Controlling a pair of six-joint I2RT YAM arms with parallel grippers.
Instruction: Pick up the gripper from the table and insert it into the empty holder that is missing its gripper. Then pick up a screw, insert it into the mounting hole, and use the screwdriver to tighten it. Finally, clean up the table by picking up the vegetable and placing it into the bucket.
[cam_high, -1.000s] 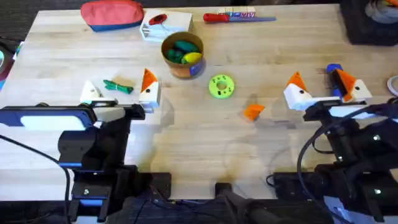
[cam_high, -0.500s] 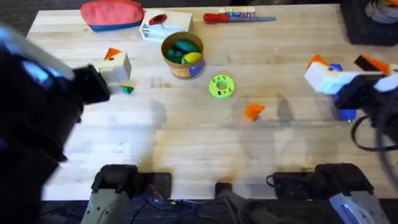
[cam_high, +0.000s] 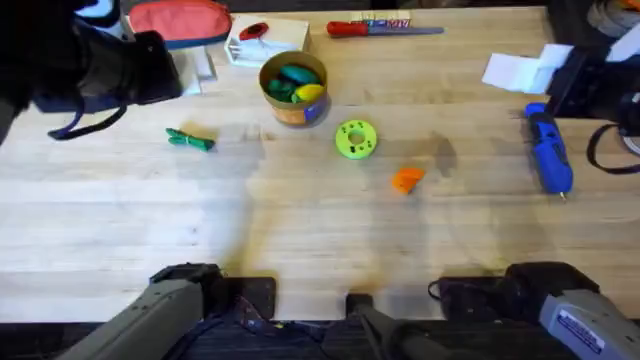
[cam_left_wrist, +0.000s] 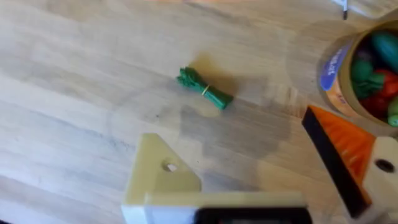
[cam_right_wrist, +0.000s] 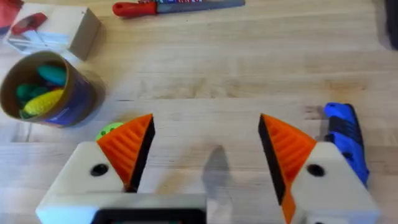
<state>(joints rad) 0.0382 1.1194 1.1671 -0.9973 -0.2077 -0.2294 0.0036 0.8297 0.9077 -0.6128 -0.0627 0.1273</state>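
Left pincer (cam_left_wrist: 229, 127) spread wide, gripping nothing, raised over the far left of the tabletop (cam_high: 300, 230). One finger a bare white block (cam_left_wrist: 163, 171) with an open screw hole and no orange pad; the other finger (cam_left_wrist: 348, 155) white with an orange ribbed pad. Beyond the two fingers, flat on the wood and untouched: the dark green bean (cam_left_wrist: 205, 90).

In the overhead view, that bean (cam_high: 190, 139) left of centre, long axis running roughly left to right, its right end dipping a little toward the near edge. Well apart from the tub (cam_high: 293, 85), with its yellow rim and green and yellow toys inside.

Right pincer (cam_right_wrist: 205, 118) also open, both orange pads facing each other across a wide gap with nothing between. Beside its right finger, the blue power screwdriver (cam_right_wrist: 342, 134).

From overhead, the blue screwdriver (cam_high: 549, 150) lying at the right of the tabletop, long axis running from far to near, metal tip toward the near edge.

Loose orange wedge (cam_high: 406, 179) lying alone near the middle, just right of the lime green ring (cam_high: 356, 139), touching neither it nor either pincer; too small to tell which way it points.

Along the far edge: a red pouch (cam_high: 180, 22), a white box (cam_high: 262, 40) just behind the tub, and a slim red-handled file (cam_high: 370, 28) lying left to right, handle to the left.
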